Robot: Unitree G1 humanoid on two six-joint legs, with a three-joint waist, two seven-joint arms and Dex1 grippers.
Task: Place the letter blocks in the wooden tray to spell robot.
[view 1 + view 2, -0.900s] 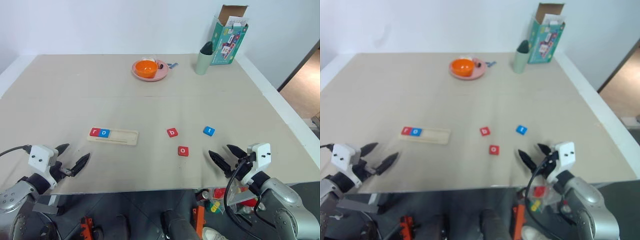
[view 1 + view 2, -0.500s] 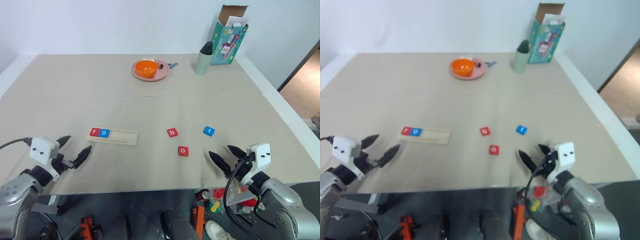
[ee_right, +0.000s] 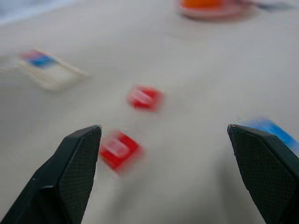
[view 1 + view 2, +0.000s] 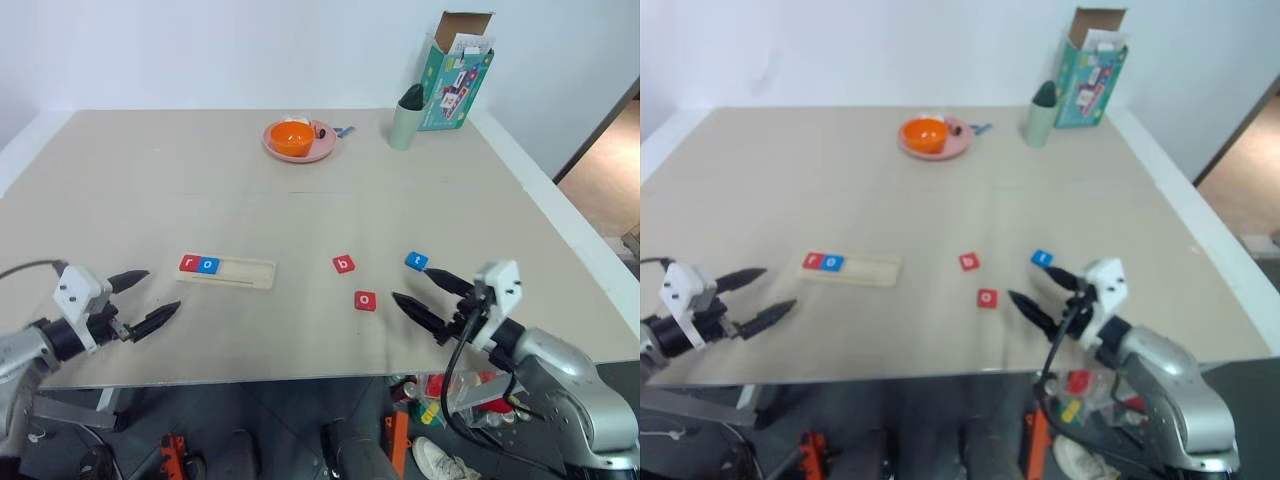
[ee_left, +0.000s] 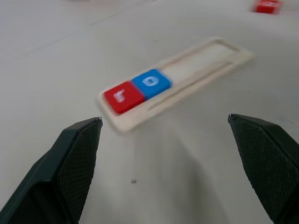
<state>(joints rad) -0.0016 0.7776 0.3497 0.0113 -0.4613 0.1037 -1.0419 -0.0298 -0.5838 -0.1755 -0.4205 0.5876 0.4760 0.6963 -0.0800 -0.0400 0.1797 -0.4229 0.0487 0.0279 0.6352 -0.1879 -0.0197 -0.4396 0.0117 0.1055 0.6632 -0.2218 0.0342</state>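
nearest you, both pincers hover low over the front edge of the desk [image 4: 300,200], and both stand released with nothing between the fingers: the left pincer [image 4: 140,300] sits well to the left, pointing toward the tray [image 4: 226,272], and the right pincer [image 4: 430,298] sits at the right, aimed in at the loose blocks. just beyond the right pincer lie three blocks flat on the desk: the red o [image 4: 366,300] closest to its lower finger, the blue t [image 4: 417,261] just beside its upper fingertip, and the red b [image 4: 344,264] a little farther in. to the left of those, the tray lies lengthwise with the red r [image 4: 188,264] and the blue o [image 4: 208,266] already seated side by side at its left end, the rest of the groove bare. farther back stand a pink plate [image 4: 318,150] with an orange bowl [image 4: 292,138], a green cup [image 4: 408,120] and an open box [image 4: 458,70]. you are, by the look of it, at the third letter: the b is due next. your next move likely calls for sending the right pincer past the o, closing on the b by its edges, and setting it touching the blue o in the groove without nudging the seated pair.
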